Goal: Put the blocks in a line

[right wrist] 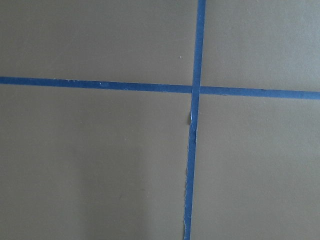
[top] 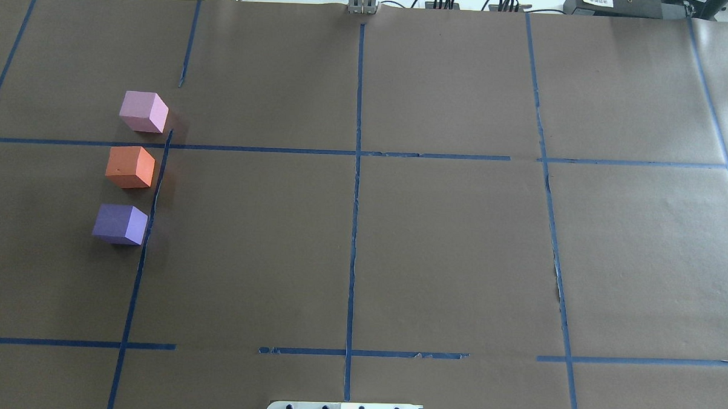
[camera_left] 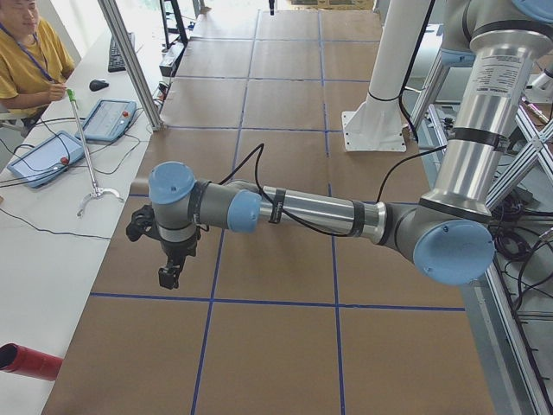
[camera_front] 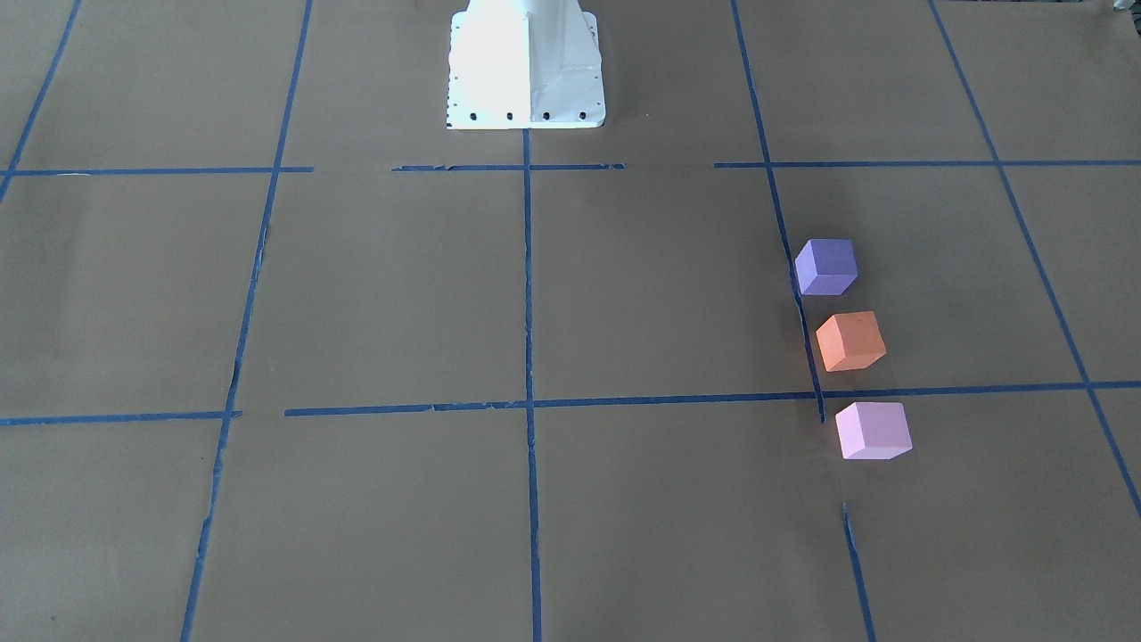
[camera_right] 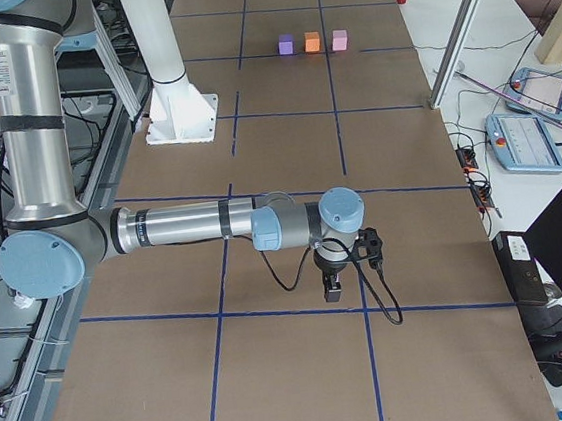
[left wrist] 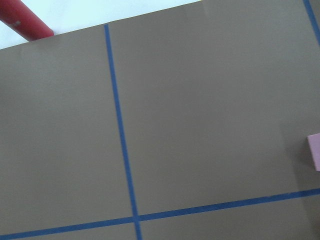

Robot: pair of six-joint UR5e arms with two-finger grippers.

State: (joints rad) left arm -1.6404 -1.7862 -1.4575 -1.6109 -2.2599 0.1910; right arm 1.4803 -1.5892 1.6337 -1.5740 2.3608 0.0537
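1. The left end effector [camera_left: 170,272] is hanging over the desk [top: 447,262] on an outstretched arm, fingers pointing down. It is showing only in the left side view, so I cannot tell whether it is open or closed.
2. The right end effector [camera_right: 332,288] is hanging the same way over a tape crossing. Its jaw state cannot be told either.
3. The pink block [top: 143,111] is showing as a sliver at the right edge of the left wrist view, so it is lying near the left end effector, off to one side. The orange block [top: 130,166] and purple block [top: 120,224] are lying beyond it.
4. All three blocks are sitting well apart from the right end effector, far across the desk past the white pedestal [camera_front: 526,71].
5. The task is looking complete. The blocks are standing in one straight row, orange between the other two, with small gaps and none touching. Nothing seems left except perhaps evening out their slight twists.
6. Brown paper is covering the desk, with blue tape [top: 354,228] marking a grid that is torn and gapped in places.
7. An operator [camera_left: 26,60] in yellow is sitting at a white side table beside teach pendants [camera_left: 108,119] and a red cylinder [camera_left: 26,360].
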